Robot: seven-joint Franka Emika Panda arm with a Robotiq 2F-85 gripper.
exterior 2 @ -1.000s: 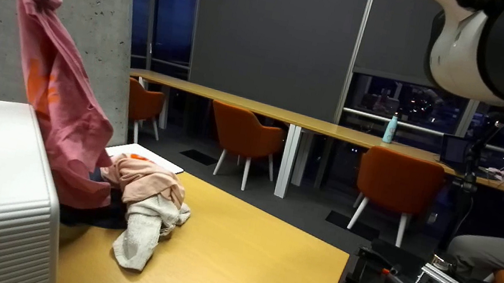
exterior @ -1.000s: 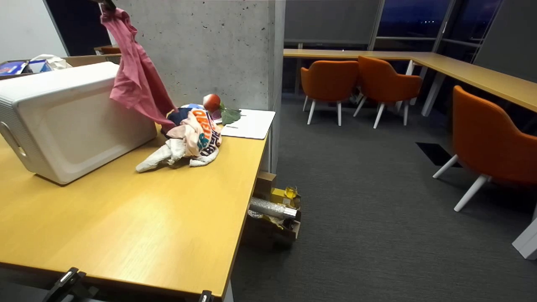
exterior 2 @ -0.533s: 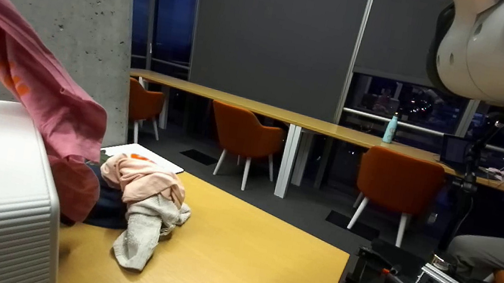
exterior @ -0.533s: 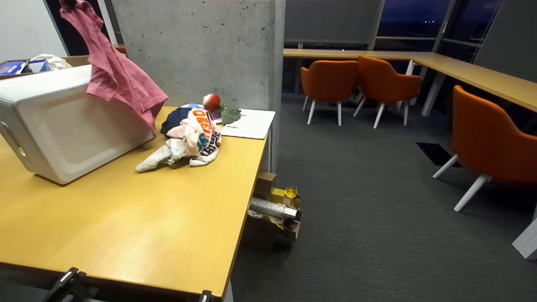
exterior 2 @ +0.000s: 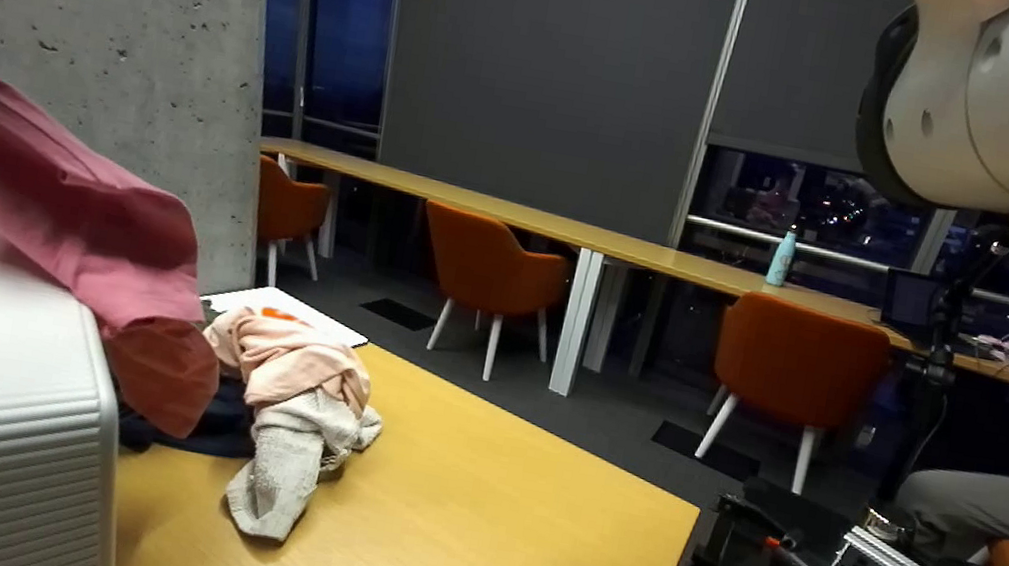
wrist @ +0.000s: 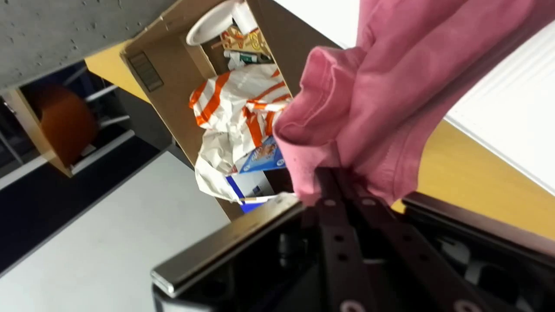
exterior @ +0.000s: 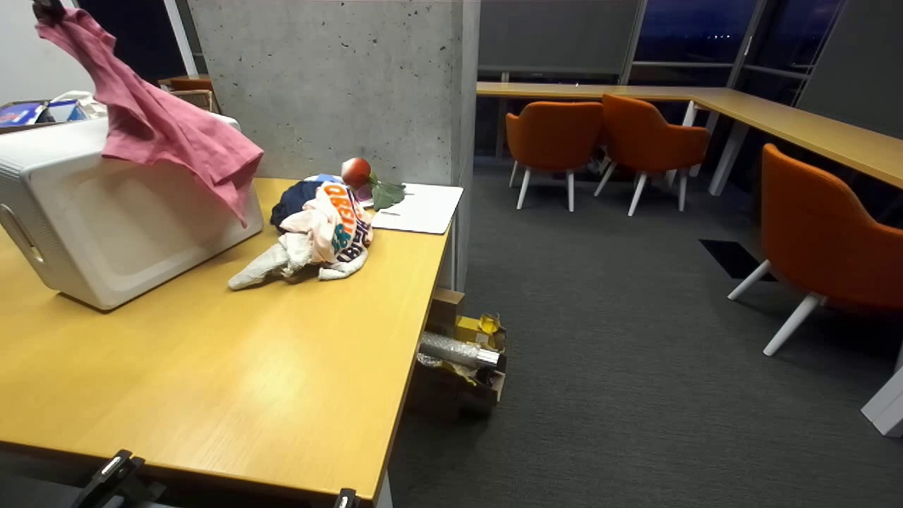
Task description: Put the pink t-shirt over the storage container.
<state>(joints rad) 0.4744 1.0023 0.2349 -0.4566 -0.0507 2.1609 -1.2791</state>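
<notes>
- One pink t-shirt [exterior: 162,127] is hanging from the gripper [wrist: 336,177], sloping from high on the left down to the right across a white storage container [exterior: 155,219].
- Its middle is passing over the container's top, apparently touching the edge, and its loose end [exterior 2: 162,371] is drooping down over one long side, as both exterior views are showing.
- The jaws are pinching a gathered bit of the pink cloth; in the wrist view the fingers [wrist: 331,216] are standing close together, with the fabric bunching at their tips.
- The container is standing on the left part of a wooden table [exterior: 296,346], a crumpled pile of clothes [exterior: 331,219] is lying just to its right, and an open cardboard box [wrist: 173,78] is sitting on its far side.
- By its folds, the shirt is looking light, thin and limp: it is probably yielding to any push, taking no harm from squeezing, and depending on gravity for its shape.
- A stitched opening [wrist: 318,117], perhaps a sleeve, is showing just beside the fingers; a doubled seam like that is likely giving a firmer hold than flat cloth.
- The container's top is looking smooth, so the shirt is risking a slide toward the pile unless the held end is lying well across to the left before release.
</notes>
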